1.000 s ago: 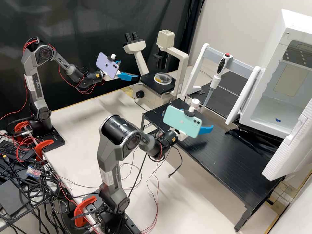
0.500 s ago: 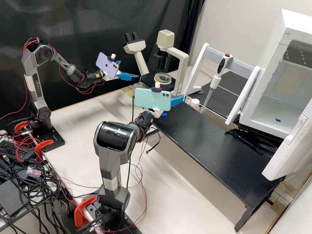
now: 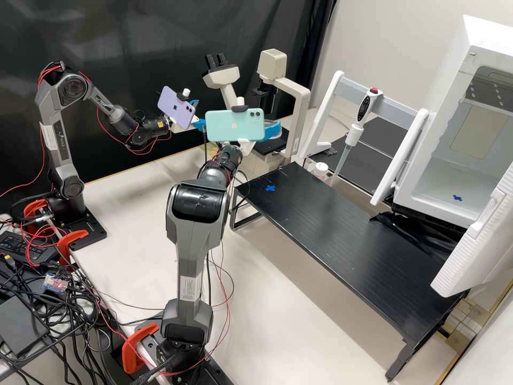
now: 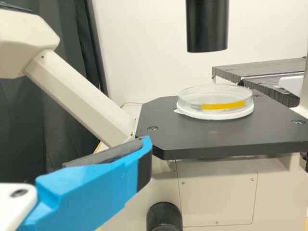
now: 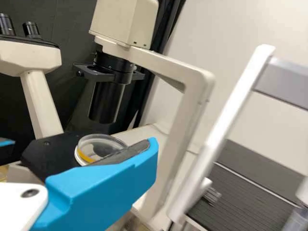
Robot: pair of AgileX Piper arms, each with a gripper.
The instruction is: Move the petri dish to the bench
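Starting, we judge | dish (image 4: 215,103) on far microscope (image 3: 302,107) | our right gripper (image 3: 273,130) wide, close by; left gripper (image 3: 199,122) wide, farther left | lift undone; grasp, carry, setting on bench (image 3: 342,230) remain

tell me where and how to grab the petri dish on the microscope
Probably best to pinch the petri dish across its round side wall, coming in low and level from the arms' side. It lies flat on the black stage, its wall standing up all round, while the black tube hangs above and would likely hinder a grip from overhead.
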